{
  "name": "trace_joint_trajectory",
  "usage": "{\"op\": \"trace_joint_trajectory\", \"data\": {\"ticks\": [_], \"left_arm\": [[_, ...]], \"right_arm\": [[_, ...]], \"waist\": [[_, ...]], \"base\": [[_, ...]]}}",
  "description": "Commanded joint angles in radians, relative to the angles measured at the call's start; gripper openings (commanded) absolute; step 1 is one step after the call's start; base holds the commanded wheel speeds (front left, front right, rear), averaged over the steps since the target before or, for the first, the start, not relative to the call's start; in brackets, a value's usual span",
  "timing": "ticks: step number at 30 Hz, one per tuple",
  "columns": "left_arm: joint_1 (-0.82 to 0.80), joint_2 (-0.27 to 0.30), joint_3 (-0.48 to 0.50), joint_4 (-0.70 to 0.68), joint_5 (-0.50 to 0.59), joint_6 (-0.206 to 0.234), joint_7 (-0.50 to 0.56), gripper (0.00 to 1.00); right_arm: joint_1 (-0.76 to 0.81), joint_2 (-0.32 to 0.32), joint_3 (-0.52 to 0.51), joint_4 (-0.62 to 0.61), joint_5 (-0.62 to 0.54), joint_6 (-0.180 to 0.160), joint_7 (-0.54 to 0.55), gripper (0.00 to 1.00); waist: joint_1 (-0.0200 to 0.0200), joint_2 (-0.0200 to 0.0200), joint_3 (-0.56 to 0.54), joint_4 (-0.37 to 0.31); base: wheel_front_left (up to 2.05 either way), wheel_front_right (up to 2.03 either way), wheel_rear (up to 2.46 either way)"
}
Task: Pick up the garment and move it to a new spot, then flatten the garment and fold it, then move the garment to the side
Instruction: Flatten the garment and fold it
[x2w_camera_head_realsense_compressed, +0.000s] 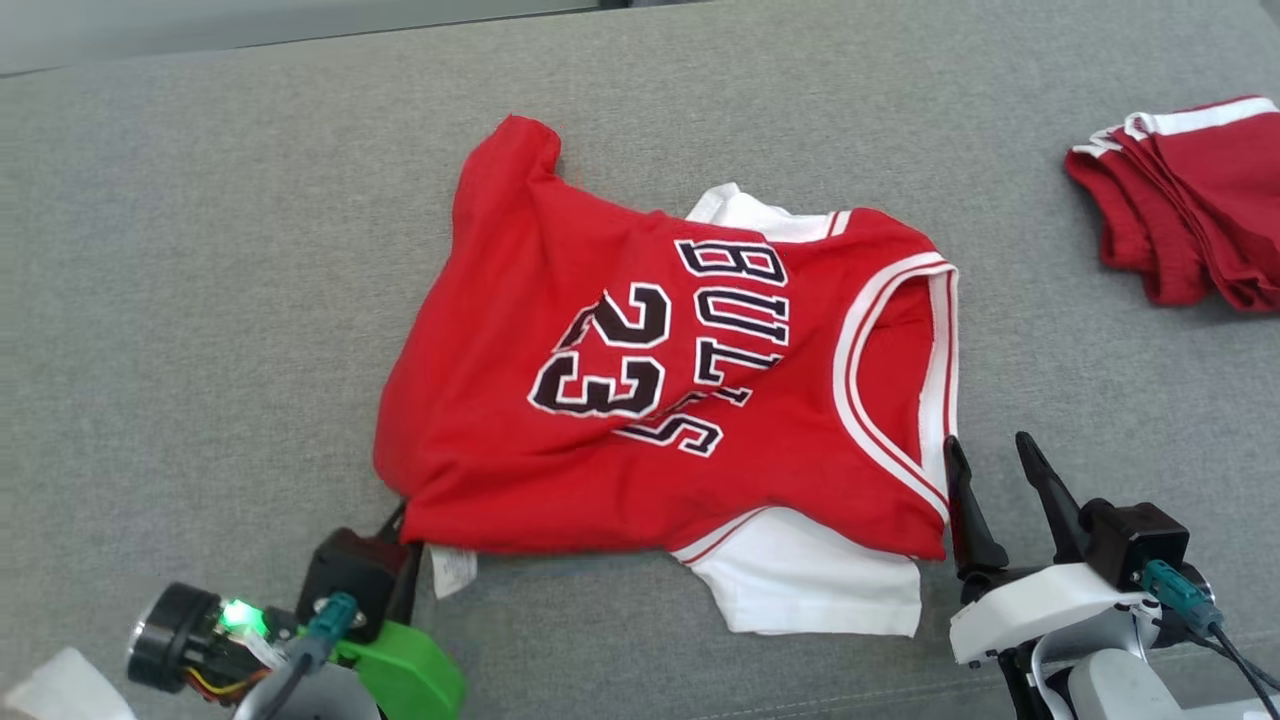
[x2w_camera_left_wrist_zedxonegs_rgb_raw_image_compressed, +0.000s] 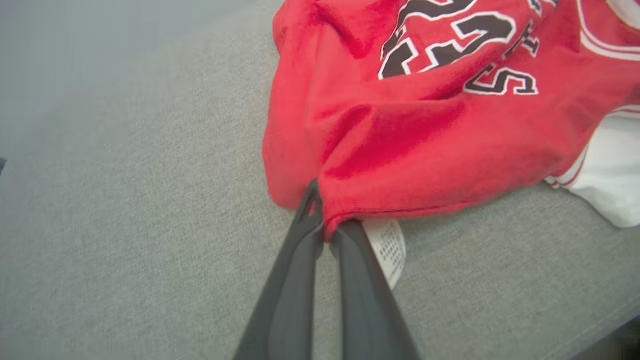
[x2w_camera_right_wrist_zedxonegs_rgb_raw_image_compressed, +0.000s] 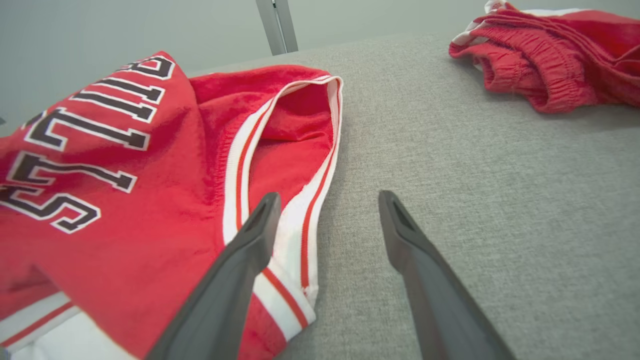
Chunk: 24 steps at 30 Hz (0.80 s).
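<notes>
Red jersey, "BULLS", "23"

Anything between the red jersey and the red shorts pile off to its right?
No. Between the jersey and the shorts there is just bare grey fabric surface. Both the head view and the right wrist view show it.

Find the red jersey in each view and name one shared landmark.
Head view: jersey in the centre.
Left wrist view: jersey at upper right, hem pinched in the left tool.
Right wrist view: jersey across the left half.
Shared landmark: the black letter S.
</notes>
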Motion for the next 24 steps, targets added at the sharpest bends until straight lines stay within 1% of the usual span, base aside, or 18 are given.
{"op": "trace_joint_trajectory", "data": {"ticks": [1,3,8,10,14,15,16,17,18,19,20,22,23,24], "left_arm": [[0.023,-0.023,-0.018,0.017,0.000,-0.004,0.004,0.00],[0.037,-0.077,-0.044,0.064,-0.012,-0.034,-0.005,0.00],[0.017,-0.254,-0.086,0.257,-0.019,-0.160,-0.063,0.00],[-0.001,-0.323,-0.093,0.338,-0.018,-0.204,-0.085,0.00],[-0.033,-0.400,-0.105,0.467,-0.004,-0.268,-0.111,0.00],[-0.038,-0.416,-0.103,0.487,-0.006,-0.283,-0.126,0.06],[-0.045,-0.427,-0.101,0.502,-0.006,-0.301,-0.146,0.31],[-0.043,-0.438,-0.092,0.516,-0.020,-0.315,-0.168,0.50],[-0.039,-0.446,-0.082,0.526,-0.031,-0.328,-0.188,0.93],[-0.035,-0.453,-0.071,0.531,-0.047,-0.345,-0.210,1.00],[-0.022,-0.463,-0.051,0.531,-0.075,-0.357,-0.230,1.00],[-0.010,-0.454,-0.032,0.521,-0.097,-0.381,-0.256,1.00],[-0.010,-0.454,-0.032,0.521,-0.097,-0.381,-0.256,1.00],[0.005,-0.454,-0.020,0.503,-0.125,-0.394,-0.266,1.00]], "right_arm": [[0.009,-0.002,0.001,0.004,-0.011,-0.001,0.000,1.00],[0.005,-0.002,0.003,0.008,-0.011,-0.001,0.000,1.00],[-0.005,-0.001,0.010,0.017,-0.018,-0.001,0.000,1.00],[-0.008,-0.002,0.011,0.022,-0.023,-0.001,0.000,1.00],[-0.013,-0.002,0.016,0.027,-0.030,-0.001,0.000,1.00],[-0.013,-0.002,0.015,0.027,-0.032,-0.001,0.000,1.00],[-0.012,-0.002,0.014,0.027,-0.033,-0.001,0.000,1.00],[-0.008,-0.002,0.014,0.029,-0.034,-0.001,0.000,1.00],[-0.002,-0.002,0.013,0.029,-0.034,-0.001,0.000,1.00],[0.002,-0.002,0.013,0.029,-0.033,-0.001,0.000,1.00],[0.006,-0.002,0.012,0.029,-0.031,-0.001,0.000,1.00],[0.010,-0.002,0.012,0.027,-0.025,-0.001,0.000,1.00],[0.010,-0.002,0.012,0.027,-0.025,-0.001,0.000,1.00],[0.014,-0.001,0.012,0.026,-0.023,-0.001,0.000,1.00]], "waist": [[0.0000,0.0053,-0.010,0.036],[0.0000,0.0053,-0.006,0.047],[0.0000,0.0053,-0.004,0.065],[0.0000,0.0053,-0.007,0.068],[0.0000,0.0053,-0.016,0.060],[0.0000,0.0053,-0.017,0.057],[0.0000,0.0053,-0.018,0.054],[0.0000,0.0053,-0.023,0.051],[0.0000,0.0053,-0.025,0.048],[0.0000,0.0053,-0.025,0.045],[0.0000,0.0053,-0.026,0.043],[0.0000,0.0053,-0.028,0.039],[0.0000,0.0053,-0.028,0.039],[0.0000,0.0053,-0.030,0.037]], "base": [[0.00,0.00,0.00],[0.00,0.00,0.00],[0.00,0.00,0.00],[0.00,0.00,0.00],[0.00,0.00,0.00],[0.00,0.00,0.00],[0.00,0.00,0.00],[0.00,0.00,0.00],[0.00,0.00,0.00],[0.00,0.00,0.00],[0.00,0.00,0.00],[0.00,0.00,0.00],[0.00,0.00,0.00],[0.00,0.00,0.00]]}}
